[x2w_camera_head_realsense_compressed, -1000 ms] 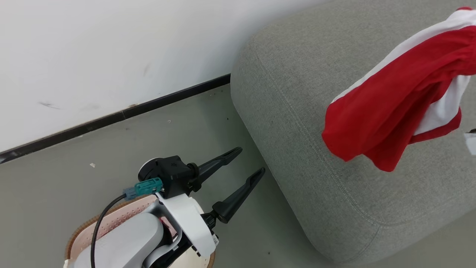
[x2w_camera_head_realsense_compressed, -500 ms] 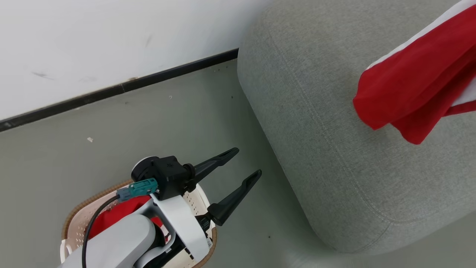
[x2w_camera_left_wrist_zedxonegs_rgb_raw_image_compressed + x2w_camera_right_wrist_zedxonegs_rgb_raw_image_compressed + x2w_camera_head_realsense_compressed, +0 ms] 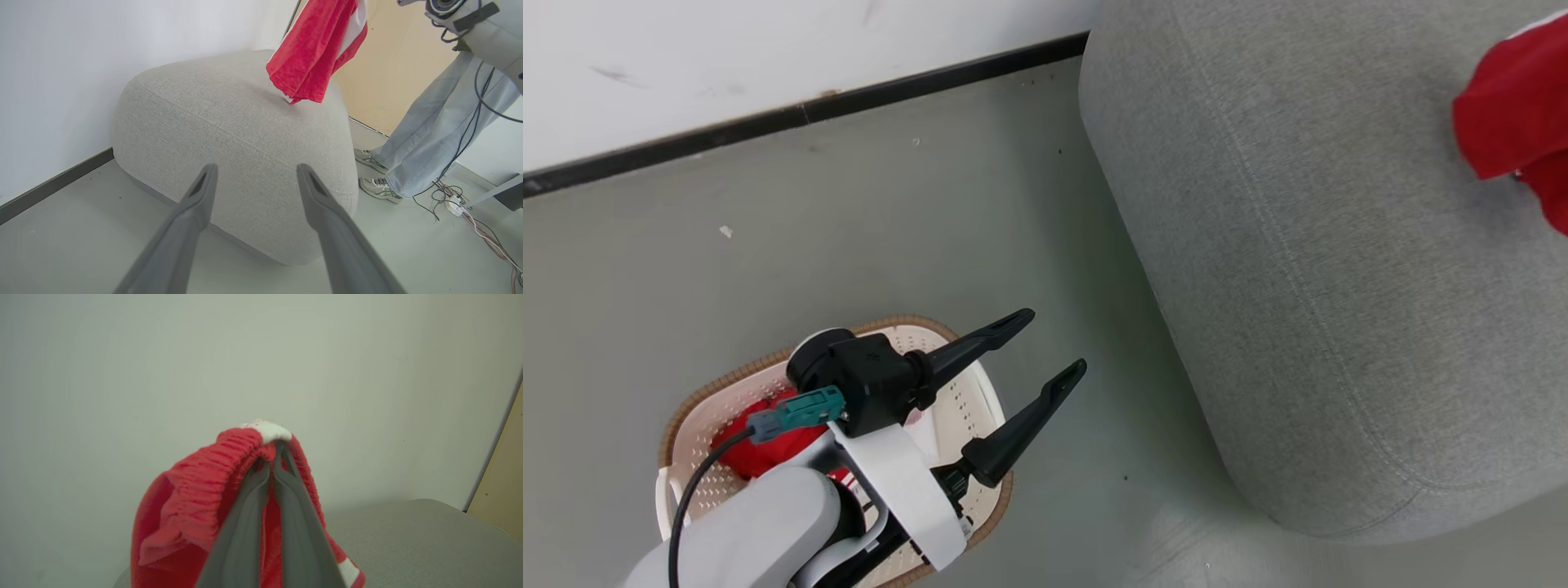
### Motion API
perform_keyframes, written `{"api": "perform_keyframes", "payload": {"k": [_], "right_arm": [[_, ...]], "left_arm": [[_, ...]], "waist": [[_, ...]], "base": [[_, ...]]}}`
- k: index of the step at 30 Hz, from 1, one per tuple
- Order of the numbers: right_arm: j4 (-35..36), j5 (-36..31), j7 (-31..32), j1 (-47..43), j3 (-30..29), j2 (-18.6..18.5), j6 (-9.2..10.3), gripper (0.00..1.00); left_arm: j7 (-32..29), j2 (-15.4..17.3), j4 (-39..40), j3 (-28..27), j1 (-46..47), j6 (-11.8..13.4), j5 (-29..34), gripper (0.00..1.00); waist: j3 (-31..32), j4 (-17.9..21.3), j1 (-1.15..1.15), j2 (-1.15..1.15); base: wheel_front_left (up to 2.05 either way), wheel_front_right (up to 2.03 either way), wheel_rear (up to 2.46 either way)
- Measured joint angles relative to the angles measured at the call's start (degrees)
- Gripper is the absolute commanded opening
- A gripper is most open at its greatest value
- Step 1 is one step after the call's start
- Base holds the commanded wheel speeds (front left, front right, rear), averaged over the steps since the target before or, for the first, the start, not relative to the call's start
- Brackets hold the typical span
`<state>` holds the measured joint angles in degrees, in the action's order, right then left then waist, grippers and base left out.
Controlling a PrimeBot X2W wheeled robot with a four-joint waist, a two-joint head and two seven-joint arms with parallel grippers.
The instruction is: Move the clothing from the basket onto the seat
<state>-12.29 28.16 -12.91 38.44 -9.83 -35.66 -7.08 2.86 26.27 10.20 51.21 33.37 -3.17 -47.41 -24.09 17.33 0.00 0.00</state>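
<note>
The red garment (image 3: 192, 490) gripped in our right claw (image 3: 274, 451) should settle onto the seat (image 3: 408, 535) below before we release.

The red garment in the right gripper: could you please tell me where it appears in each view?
Head view: red garment at the right edge, over the seat.
Left wrist view: top centre, hanging above the seat.
Right wrist view: lower centre, pinched in the right gripper.
Shared landmark: the seat.

R gripper (image 3: 274, 451) pinched on red garment (image 3: 192, 502) waistband, above seat (image 3: 408, 539), wall behind.
</note>
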Motion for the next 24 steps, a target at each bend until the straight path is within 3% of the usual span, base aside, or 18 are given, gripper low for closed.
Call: {"api": "perform_keyframes", "payload": {"k": [24], "right_arm": [[-12.12, -2.02, 3.60, -1.68, 4.58, 3.99, 0.00, 0.00]], "left_arm": [[-0.73, 2.93, 4.55, -2.37, 3.91, -0.64, 1.11, 1.00]], "waist": [[-10.06, -4.21, 0.00, 0.00]], "base": [[0.00, 0.00, 0.00]]}}
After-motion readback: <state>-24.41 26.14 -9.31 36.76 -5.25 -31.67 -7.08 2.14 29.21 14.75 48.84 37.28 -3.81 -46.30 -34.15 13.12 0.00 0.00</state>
